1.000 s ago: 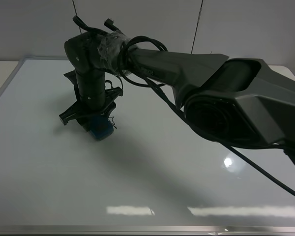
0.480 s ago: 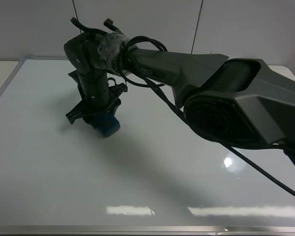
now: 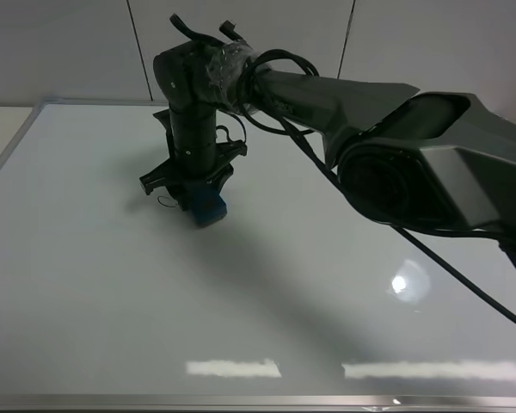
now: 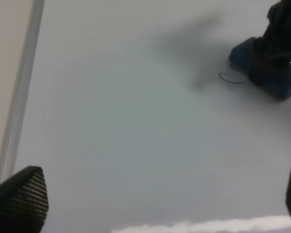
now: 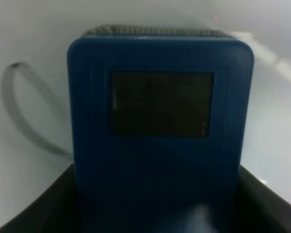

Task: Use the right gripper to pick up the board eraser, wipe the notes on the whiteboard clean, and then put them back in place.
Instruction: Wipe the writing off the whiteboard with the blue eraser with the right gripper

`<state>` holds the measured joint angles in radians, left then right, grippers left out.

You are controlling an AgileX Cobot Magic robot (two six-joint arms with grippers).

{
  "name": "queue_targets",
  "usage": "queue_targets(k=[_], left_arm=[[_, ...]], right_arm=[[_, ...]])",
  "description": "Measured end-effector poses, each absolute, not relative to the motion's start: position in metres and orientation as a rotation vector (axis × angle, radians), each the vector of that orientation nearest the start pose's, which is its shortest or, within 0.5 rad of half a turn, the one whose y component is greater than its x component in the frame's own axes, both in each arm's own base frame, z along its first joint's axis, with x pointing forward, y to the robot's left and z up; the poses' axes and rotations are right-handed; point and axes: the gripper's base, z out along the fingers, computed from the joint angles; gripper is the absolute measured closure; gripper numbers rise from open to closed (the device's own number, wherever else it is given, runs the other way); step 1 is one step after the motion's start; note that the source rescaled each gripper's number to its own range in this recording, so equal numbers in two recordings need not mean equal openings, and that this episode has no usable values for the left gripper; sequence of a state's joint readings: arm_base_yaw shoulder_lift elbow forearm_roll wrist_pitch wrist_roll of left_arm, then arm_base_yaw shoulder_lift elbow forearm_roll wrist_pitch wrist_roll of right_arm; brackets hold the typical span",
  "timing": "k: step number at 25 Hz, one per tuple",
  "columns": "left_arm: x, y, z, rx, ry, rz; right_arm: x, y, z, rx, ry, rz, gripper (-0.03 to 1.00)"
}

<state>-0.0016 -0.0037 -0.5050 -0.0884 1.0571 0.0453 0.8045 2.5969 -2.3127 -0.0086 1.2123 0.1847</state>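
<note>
Since a second ago the right pincer [image 3: 198, 185] has slid the eraser [image 3: 209, 209] over the board [image 3: 95, 284], to the right in the high view and a little farther from the near edge. It is clamped on the eraser, black fingers splayed either side above it, and the blue block looks pressed flat on the white surface. From the right wrist camera the block fills the view, dark patch up, its long axis running straight out from the pincer.

What I can still see of the notes [image 3: 165, 202] is one thin black loop. It lies just beside the eraser, off its long side, on the side towards the board's left frame [image 3: 13, 146]. Whether it touches the block I can't tell.

So the wiping looks part done to me, with that loop still to go. I'd judge the next stroke has to come back sideways, leftward in the high view, broadside over the loop rather than along the eraser's length.

The right arm is the one on the job. The left pincer [image 4: 157, 199] hangs with its tips wide apart, holding nothing, over bare board near the left frame and well apart from the eraser.
</note>
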Motion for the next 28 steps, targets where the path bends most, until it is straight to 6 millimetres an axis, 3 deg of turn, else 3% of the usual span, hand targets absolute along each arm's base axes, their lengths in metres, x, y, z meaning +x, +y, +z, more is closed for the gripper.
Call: queue_targets(k=[5,13,17,23,28], left_arm=[[-0.006,-0.007,0.279,0.052,2.029,-0.078],[-0.006,-0.007,0.279,0.052,2.029,-0.078],[-0.006,-0.007,0.279,0.052,2.029,-0.078],[-0.006,-0.007,0.279,0.052,2.029,-0.078],[-0.006,-0.007,0.279,0.052,2.029,-0.078]], right_arm=[[0.381,0.363,0.119,-0.844,2.871,0.102,0.97],[0.380,0.364,0.119,-0.839,2.879,0.129,0.97],[0.367,0.378,0.119,-0.894,2.837,0.068,0.97],[0.336,0.412,0.114,-0.945,2.796,0.142,0.97],[0.330,0.420,0.110,-0.913,2.821,0.217,0.97]])
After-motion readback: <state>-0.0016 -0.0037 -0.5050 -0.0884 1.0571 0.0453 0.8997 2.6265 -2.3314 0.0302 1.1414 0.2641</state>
